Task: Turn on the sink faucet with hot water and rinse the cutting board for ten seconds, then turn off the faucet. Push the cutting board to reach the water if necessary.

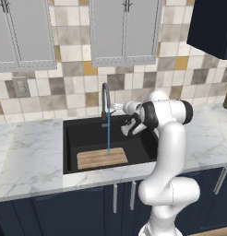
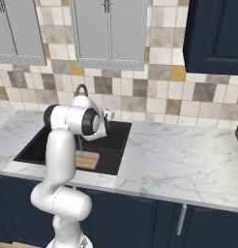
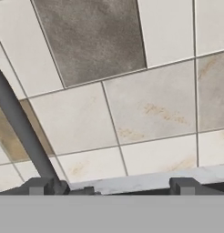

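Water [image 1: 109, 138] runs in a thin blue line from the faucet [image 1: 105, 99] onto the cutting board [image 1: 102, 158], which lies flat on the floor of the sink [image 1: 71, 138] with its long axis across the basin. The end effector [image 3: 111, 187] — jaws wide, holding nothing — sits at the faucet's base, facing the wall tiles. The stem rises just left of its tips in the hand view — so shutting off means working toward that side.

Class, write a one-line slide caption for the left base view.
Water runs from the faucet onto the cutting board in the sink, open gripper beside the faucet.
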Controlling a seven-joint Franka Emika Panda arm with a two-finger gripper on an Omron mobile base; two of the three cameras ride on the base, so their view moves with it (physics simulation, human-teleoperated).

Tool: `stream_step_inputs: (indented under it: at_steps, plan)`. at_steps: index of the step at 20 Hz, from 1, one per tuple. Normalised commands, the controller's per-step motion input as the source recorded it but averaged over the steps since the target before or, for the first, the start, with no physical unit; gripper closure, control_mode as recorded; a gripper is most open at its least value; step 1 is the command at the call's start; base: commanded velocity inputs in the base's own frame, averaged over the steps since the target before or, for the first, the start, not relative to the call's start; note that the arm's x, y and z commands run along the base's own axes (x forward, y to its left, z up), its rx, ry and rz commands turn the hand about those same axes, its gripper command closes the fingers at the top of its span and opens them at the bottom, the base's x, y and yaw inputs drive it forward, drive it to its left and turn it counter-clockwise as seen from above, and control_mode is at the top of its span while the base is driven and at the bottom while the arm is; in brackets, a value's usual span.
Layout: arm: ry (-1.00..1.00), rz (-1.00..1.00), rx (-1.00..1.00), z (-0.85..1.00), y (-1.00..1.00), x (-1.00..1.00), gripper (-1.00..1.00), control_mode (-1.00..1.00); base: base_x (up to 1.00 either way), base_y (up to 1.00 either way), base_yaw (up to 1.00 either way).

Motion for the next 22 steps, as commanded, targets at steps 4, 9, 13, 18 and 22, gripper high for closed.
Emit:
stream_step_inputs:
  at_steps: [4,9,13,18,22]
  plan:
    - [0.09,0.00,0.00,0.26,-0.14,-0.23,-1.00,-1.00,0.00,0.00,0.00]
    - [0.10,0.00,0.00,0.16,-0.16,-0.24,-1.00,-1.00,0.00,0.00,0.00]
    - [0.06,0.00,0.00,0.02,-0.27,-0.29,-1.00,-1.00,0.00,0.00,0.00]
    - [0.05,0.00,0.00,0.00,-0.35,-0.26,-1.00,-1.00,0.00,0.00,0.00]
    - [0.08,0.00,0.00,0.10,-0.31,-0.19,-1.00,-1.00,0.00,0.00,0.00]
